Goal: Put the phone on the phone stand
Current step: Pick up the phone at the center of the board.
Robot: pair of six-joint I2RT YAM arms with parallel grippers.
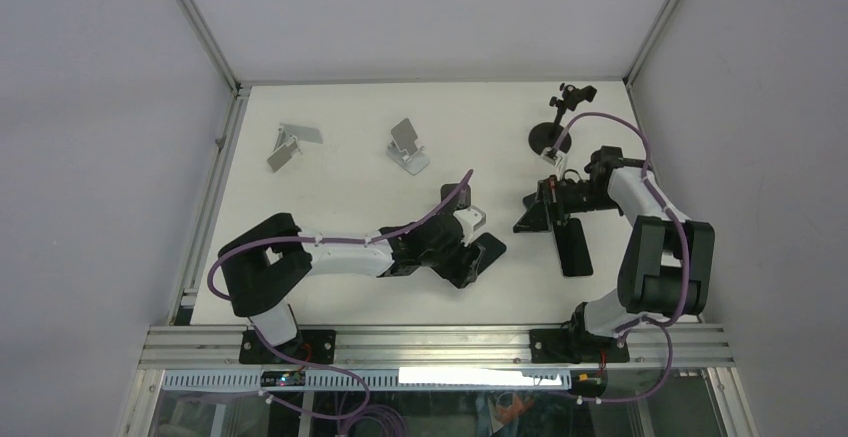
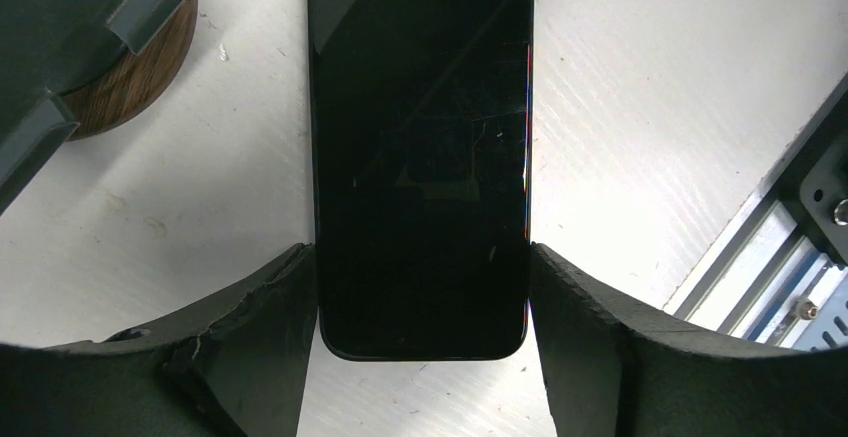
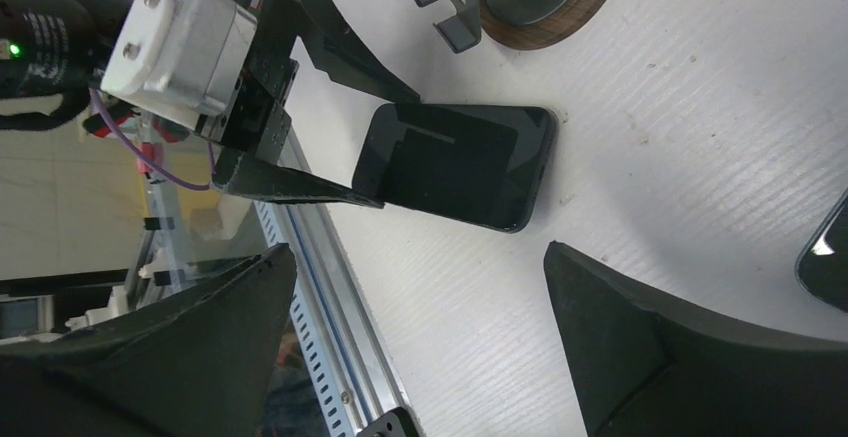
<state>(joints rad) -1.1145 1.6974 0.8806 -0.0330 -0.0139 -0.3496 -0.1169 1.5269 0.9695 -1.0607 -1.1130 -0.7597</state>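
**Clamping on the phone near the front of the table**

Hidden or cut off:
- The phone ran off the top of the left wrist view, so its far end went unseen there.
- From above, the left end effector and its wrist covered most of it.
- A second phone was clipped by the right edge of the right wrist view, with only a corner showing.
- The dark grey phone stand showed only the wooden rim of its round base in the left wrist view, half behind its own dark grey parts.
- I could not tell whether the held phone lay fully flat or was tipped slightly.

Phone:
- It was a black slab with rounded corners, screen dark and facing up.
- The glass carried fine scratches and specks, and a thin coloured line ran down one long edge.
- The left end effector's fingers pressed against both long edges near one end, clamped on it.
- It sat on the white table near the front rail, well apart from the left silver stand and the right silver stand at the far side.

The right end effector had its fingers spread wide, with only bare table between them.
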